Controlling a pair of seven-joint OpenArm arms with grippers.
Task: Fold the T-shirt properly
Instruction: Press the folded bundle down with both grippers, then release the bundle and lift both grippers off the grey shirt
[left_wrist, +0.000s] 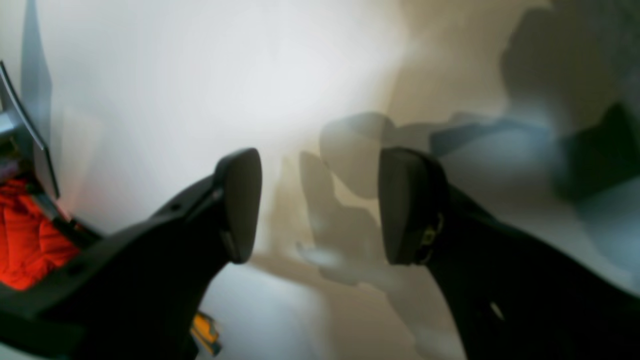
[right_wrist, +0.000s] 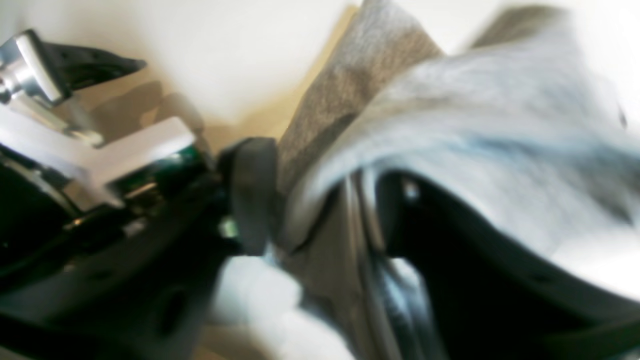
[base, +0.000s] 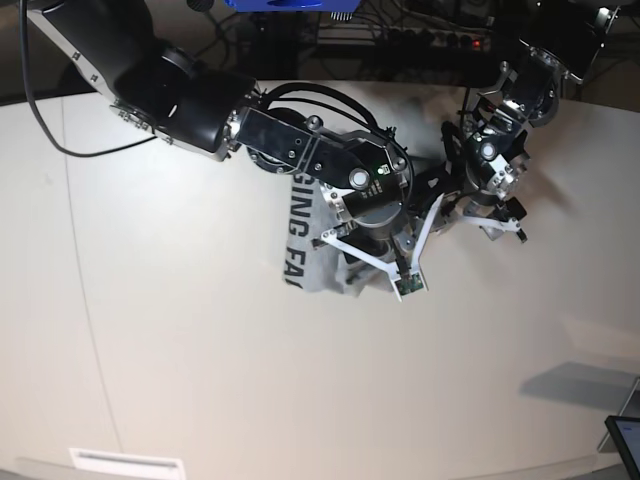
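- the right end effector (right_wrist: 320, 210) has its jaws parted with grey t-shirt (right_wrist: 450, 125) cloth between them; let the fold settle flat before withdrawing, i judge.
- the left end effector (left_wrist: 320, 205) gapes empty above the counter (base: 200, 350).
- the t-shirt lies bunched at the counter's middle, beneath the right end effector, spreading toward 9 o'clock.

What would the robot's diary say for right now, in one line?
left hand: open, empty | right hand: around cloth | light grey cotton T-shirt: bunched on white table
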